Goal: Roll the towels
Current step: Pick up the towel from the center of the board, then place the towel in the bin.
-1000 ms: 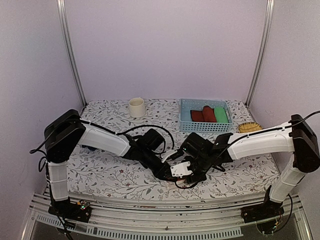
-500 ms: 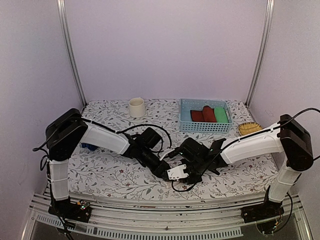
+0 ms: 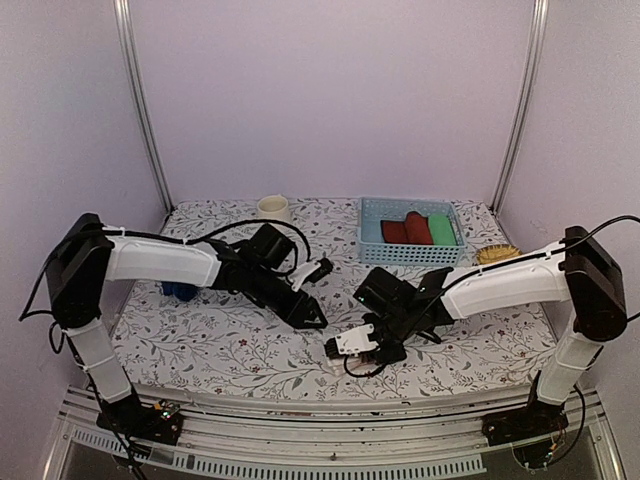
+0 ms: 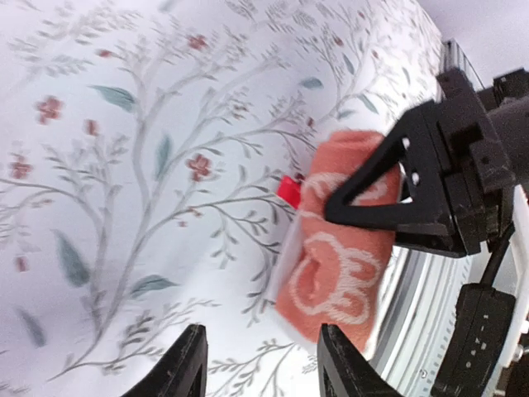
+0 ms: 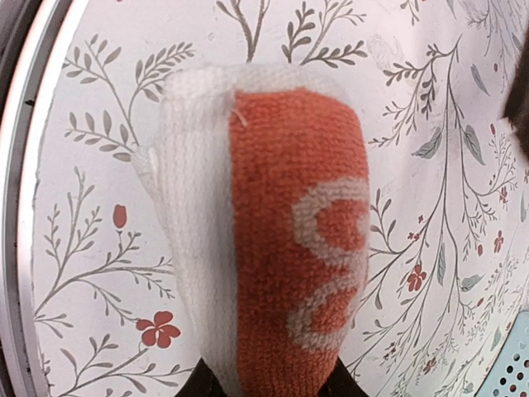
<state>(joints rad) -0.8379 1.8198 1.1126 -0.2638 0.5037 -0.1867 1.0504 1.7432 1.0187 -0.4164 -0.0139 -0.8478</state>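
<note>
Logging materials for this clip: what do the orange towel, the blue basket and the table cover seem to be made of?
Towel: looped terry cloth, matte, fuzzy weave showing. Basket: probably plastic, with a moulded lattice wall. Table cover: smooth printed sheet, perhaps vinyl or cloth; unclear.
</note>
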